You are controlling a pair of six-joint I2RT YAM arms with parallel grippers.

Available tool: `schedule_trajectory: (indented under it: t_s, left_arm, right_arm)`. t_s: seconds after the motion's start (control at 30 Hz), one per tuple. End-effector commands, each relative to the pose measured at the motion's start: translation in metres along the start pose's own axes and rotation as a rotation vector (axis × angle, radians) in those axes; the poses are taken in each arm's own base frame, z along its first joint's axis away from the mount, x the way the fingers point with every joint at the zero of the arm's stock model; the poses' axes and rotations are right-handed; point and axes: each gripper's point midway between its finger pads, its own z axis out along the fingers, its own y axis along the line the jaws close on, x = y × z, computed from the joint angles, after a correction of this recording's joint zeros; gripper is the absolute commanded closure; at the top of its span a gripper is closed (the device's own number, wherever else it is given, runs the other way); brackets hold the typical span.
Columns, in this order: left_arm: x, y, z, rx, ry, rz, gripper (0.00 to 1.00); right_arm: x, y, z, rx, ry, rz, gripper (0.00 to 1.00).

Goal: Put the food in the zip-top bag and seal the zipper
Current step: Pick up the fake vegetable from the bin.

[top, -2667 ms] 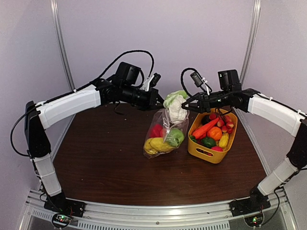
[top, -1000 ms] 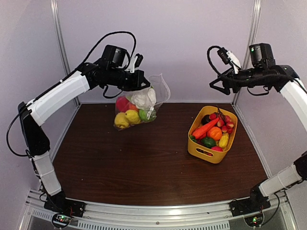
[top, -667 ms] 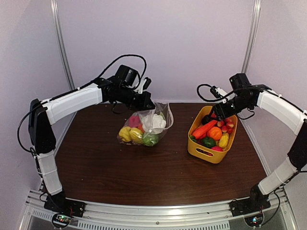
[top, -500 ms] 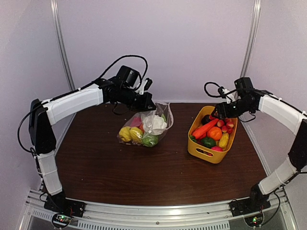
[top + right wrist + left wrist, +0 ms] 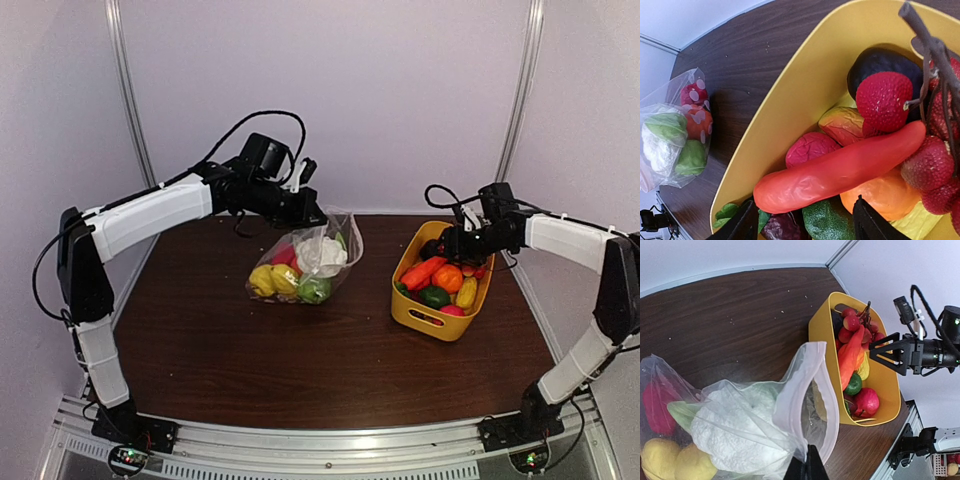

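The left end effector point(image 5: 804, 469) is pressed together on the rim of the zip-top bag point(image 5: 807, 390) – it pinches one side of the mouth, and the zipper point(image 5: 799, 371) band curves up and away from the pinch, with the mouth gaping. Just below and beside this end effector, the food lies inside the bag: a white cauliflower point(image 5: 735, 432) nearest the mouth, yellow lemons point(image 5: 660, 460) and a red piece point(image 5: 657, 405) farther in. The bag's bottom rests on the counter point(image 5: 300, 360), toward its far edge.

Beyond the bag's mouth, a strip of bare dark counter runs between the bag and the yellow basket point(image 5: 820, 325), which stand apart.

The right end effector point(image 5: 805, 225) is spread wide and holds nothing. It hangs over the far end of the basket, inside its rim. Directly under it lies a long red-orange piece point(image 5: 840, 170), with a strawberry point(image 5: 882, 100) and a dark purple piece point(image 5: 880, 62) farther out. The basket's wall rises close on one side – past that edge is open counter, then the bag.
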Motion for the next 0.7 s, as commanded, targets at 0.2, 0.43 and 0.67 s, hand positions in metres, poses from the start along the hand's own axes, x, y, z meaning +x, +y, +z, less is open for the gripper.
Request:
schedule_trajectory:
  t_s: [0.2, 0.43, 0.67]
  left_arm:
    - [-0.031, -0.039, -0.030, 0.080, -0.130, 0.049, 1.00]
    - [-0.032, -0.045, -0.028, 0.092, -0.130, 0.056, 1.00]
    - [-0.033, -0.043, -0.031, 0.073, -0.138, 0.063, 1.00]
  right_arm:
    - [0.006, 0.004, 0.007, -0.047, -0.005, 0.091, 0.38]
    - [0.019, -0.005, 0.027, -0.048, 0.054, 0.152, 0.38]
    - [0.017, -0.004, 0.039, -0.083, 0.064, 0.213, 0.38]
